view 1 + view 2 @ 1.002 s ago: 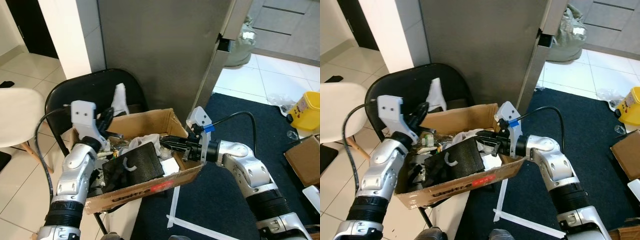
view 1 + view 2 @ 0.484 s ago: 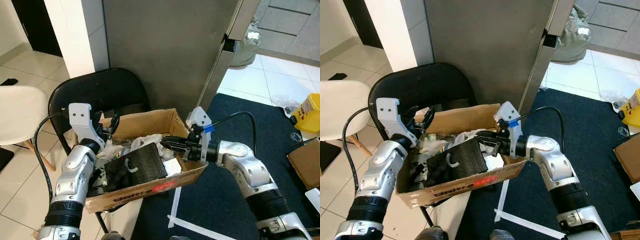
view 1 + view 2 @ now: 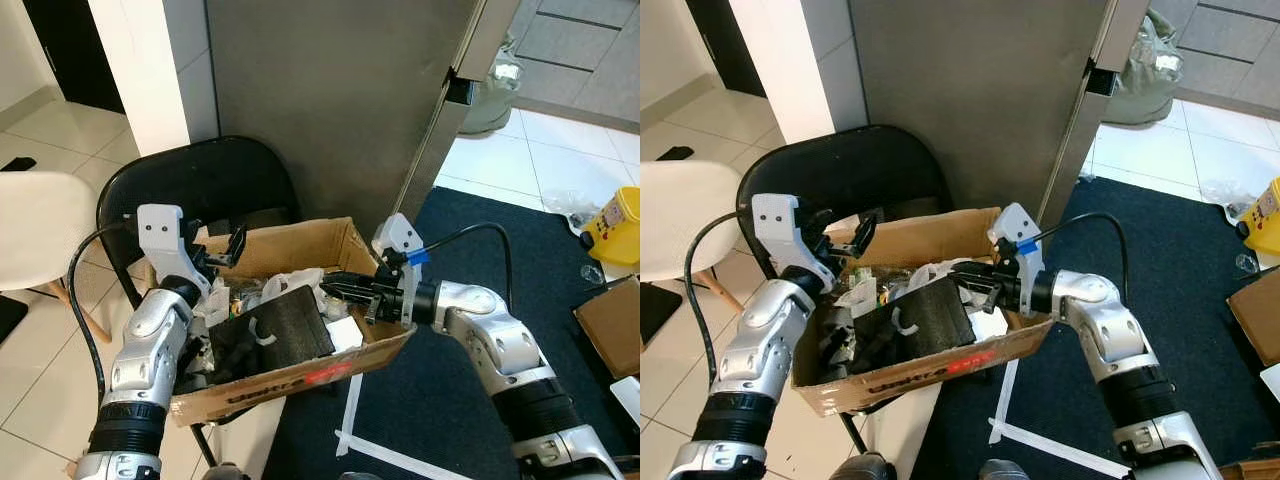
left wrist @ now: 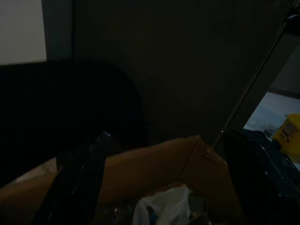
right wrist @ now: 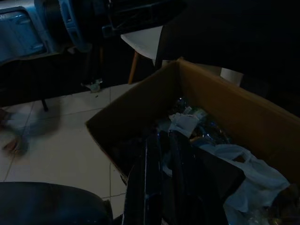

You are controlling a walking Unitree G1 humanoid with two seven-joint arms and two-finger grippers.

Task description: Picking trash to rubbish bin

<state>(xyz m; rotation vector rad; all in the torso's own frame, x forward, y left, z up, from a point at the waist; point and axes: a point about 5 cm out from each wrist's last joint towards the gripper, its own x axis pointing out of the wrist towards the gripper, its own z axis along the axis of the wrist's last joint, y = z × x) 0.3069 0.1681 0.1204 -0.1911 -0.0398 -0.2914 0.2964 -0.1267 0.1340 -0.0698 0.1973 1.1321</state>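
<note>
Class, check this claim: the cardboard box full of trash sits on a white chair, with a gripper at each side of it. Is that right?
Not quite. The cardboard box sits on the black chair, as the left eye view shows; the white chair stands apart on the robot's left. The rest holds: the left gripper and right gripper are at its two sides.

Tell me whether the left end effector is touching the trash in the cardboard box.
Apart. In the left eye view the left end effector hangs open above the back edge of the cardboard box, with bare cardboard wall visible between its fingers and the trash below.
</note>
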